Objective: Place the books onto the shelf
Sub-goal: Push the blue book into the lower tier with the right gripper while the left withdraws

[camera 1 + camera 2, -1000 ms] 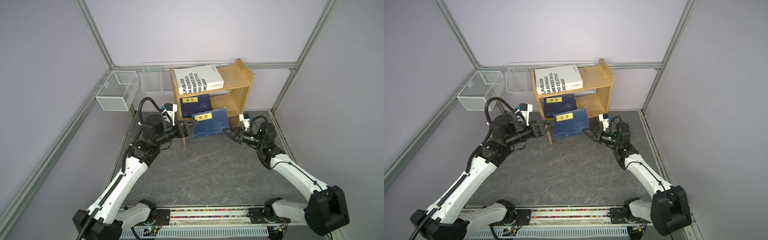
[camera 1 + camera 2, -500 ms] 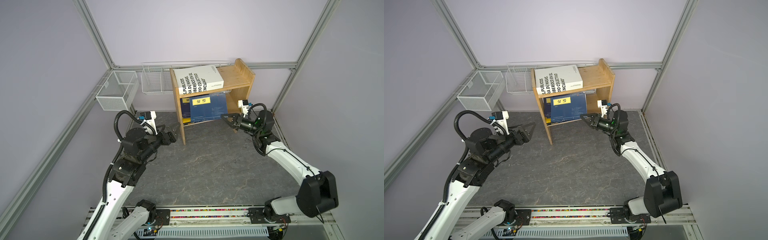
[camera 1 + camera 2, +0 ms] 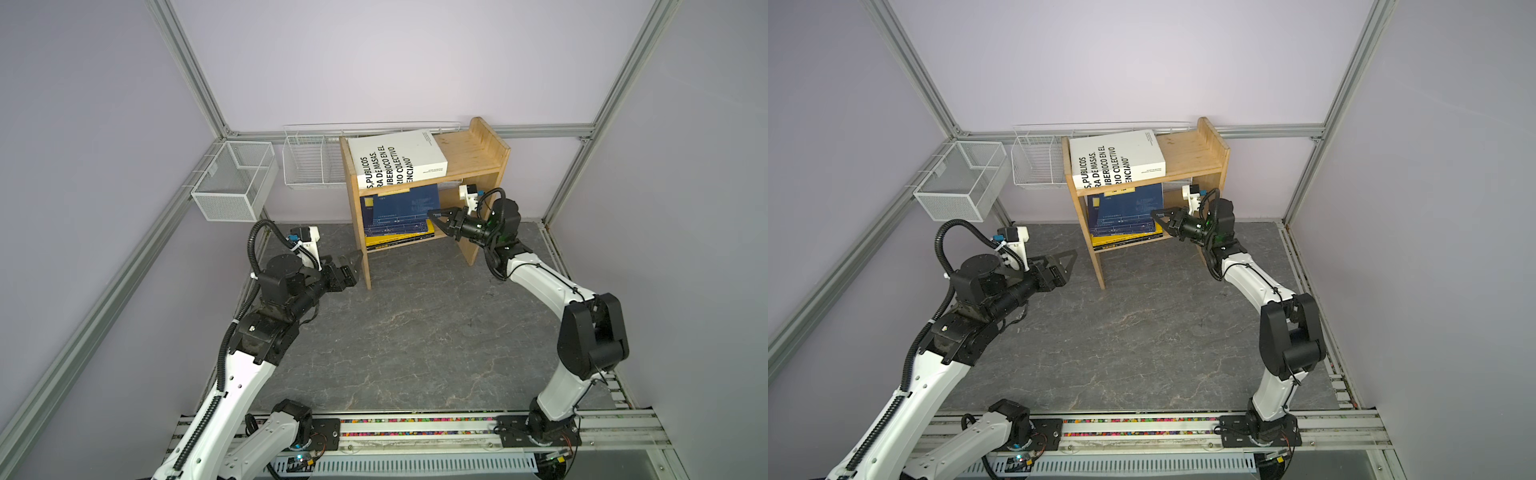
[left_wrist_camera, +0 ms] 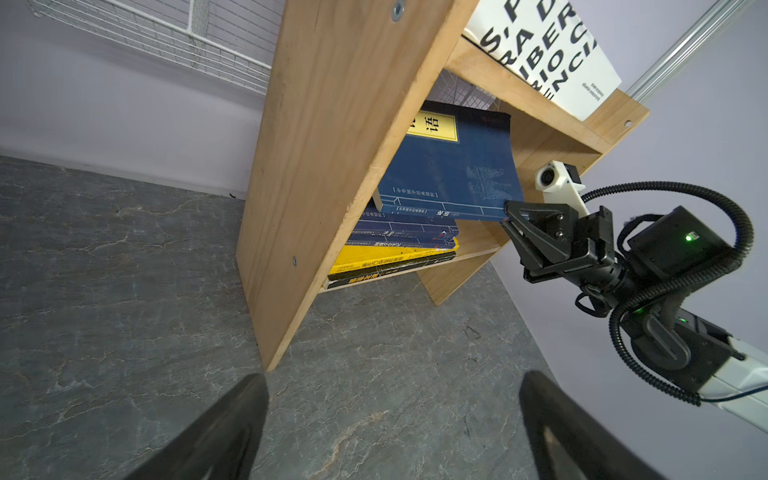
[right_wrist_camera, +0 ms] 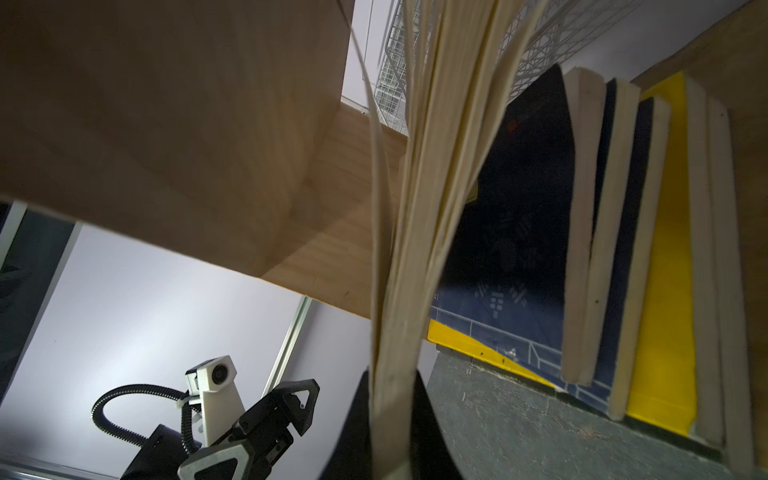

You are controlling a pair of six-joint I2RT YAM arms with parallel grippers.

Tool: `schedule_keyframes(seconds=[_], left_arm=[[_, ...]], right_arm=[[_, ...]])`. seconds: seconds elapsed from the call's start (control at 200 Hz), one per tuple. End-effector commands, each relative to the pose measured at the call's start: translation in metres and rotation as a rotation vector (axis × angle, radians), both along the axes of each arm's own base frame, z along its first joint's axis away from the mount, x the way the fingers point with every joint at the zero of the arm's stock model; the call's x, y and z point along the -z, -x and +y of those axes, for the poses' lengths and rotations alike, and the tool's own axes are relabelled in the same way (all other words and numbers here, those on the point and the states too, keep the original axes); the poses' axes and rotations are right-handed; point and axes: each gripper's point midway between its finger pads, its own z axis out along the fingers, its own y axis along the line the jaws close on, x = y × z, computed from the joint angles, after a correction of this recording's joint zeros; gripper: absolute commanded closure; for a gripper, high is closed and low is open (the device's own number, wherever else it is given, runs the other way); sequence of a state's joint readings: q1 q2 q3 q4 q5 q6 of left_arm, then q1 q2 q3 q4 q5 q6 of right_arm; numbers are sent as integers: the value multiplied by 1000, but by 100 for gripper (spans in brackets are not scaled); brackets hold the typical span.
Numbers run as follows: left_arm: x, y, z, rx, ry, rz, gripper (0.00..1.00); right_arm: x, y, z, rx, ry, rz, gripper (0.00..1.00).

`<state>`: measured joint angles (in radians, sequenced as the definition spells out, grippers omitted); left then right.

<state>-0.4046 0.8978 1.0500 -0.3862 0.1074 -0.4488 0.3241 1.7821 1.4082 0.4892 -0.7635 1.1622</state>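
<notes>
Navy book (image 3: 405, 205), clamped at one corner in our right gripper (image 3: 435, 217), hangs tilted in the lower tier of the shelf (image 3: 473, 153); its pages fan (weak hold), so we fear a slip; our left gripper (image 3: 1069, 264) stands spread, empty.

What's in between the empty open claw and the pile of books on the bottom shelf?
The shelf's wooden side panel stands between the left gripper and the stacked books, as a top view shows.
</notes>
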Motion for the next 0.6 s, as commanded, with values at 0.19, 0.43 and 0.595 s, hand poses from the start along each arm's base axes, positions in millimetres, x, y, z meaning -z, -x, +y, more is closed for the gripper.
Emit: schedule_keyframes(seconds=[0.19, 0.43, 0.595], left_arm=[[31, -24, 10, -54, -31, 64, 3], [33, -30, 7, -47, -20, 68, 3], [34, -33, 6, -46, -15, 71, 3]], right_arm=[[-6, 3, 27, -102, 23, -11, 92], [9, 1, 30, -129, 63, 16, 92], [16, -9, 30, -105, 60, 22, 92]])
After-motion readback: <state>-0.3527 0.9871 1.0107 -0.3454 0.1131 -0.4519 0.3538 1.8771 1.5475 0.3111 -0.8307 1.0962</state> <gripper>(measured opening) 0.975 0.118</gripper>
